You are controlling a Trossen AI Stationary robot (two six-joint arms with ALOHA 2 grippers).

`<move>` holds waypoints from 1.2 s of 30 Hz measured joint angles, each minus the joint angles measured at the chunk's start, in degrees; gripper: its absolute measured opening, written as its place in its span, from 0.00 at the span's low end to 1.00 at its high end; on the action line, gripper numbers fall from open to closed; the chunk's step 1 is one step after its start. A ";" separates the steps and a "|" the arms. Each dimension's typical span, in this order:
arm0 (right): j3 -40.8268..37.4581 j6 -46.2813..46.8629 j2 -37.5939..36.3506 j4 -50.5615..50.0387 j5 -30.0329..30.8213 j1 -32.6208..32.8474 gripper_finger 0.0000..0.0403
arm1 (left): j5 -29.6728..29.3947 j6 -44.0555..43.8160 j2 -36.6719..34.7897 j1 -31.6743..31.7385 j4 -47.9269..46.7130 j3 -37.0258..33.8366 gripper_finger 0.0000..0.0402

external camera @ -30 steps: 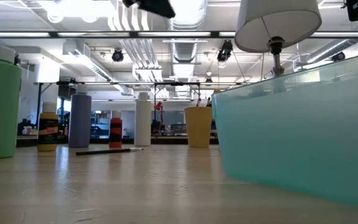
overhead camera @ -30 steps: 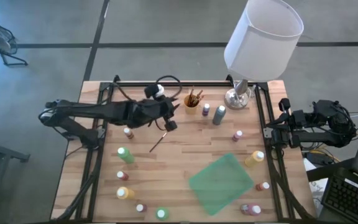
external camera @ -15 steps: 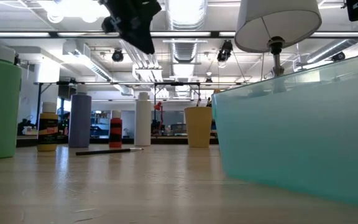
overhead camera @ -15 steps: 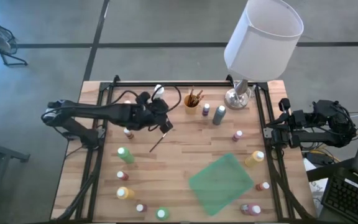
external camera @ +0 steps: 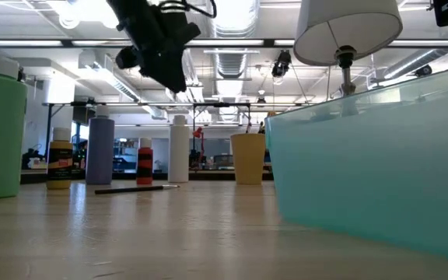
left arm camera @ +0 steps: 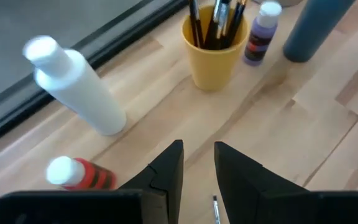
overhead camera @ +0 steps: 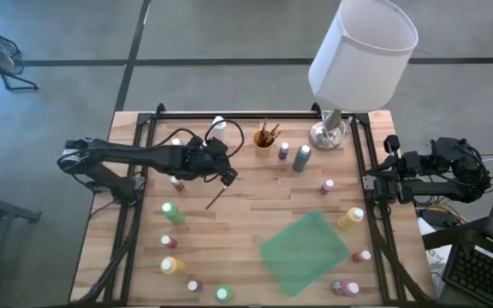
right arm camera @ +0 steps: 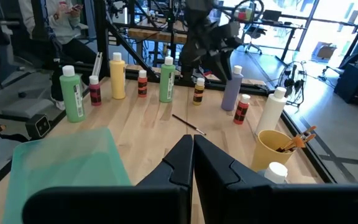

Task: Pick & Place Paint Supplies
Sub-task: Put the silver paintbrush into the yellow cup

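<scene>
No readable text anywhere; the labels on the paint bottles (external camera: pixel 60 160) are too small to make out.

Brush (left arm camera: pixel 215 208): only its tip shows between the fingers (rest hidden)
Lamp (external camera: pixel 347 31): shade top cut off

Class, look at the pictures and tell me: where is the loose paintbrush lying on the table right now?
In the high view, the loose paintbrush lies flat on the table's left half, just below the left gripper, right of a green bottle.
</scene>
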 joint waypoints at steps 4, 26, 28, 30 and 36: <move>0.00 -0.01 -0.01 0.00 0.00 -0.01 0.02 | 4.80 0.65 0.00 0.02 4.76 -3.95 0.22; 0.00 -0.01 -0.02 0.00 0.00 0.00 0.02 | 12.27 11.43 5.14 0.31 18.12 -10.93 0.22; 0.00 -0.01 0.00 -0.01 0.00 -0.01 0.02 | 14.17 12.96 7.88 0.28 17.75 -9.88 0.22; 0.02 0.00 -0.02 0.00 0.00 0.01 0.02 | 14.85 13.12 10.12 0.27 17.94 -8.79 0.22; 0.00 -0.01 -0.02 0.00 0.00 0.01 0.02 | 14.63 9.46 14.10 0.87 14.89 -5.65 0.22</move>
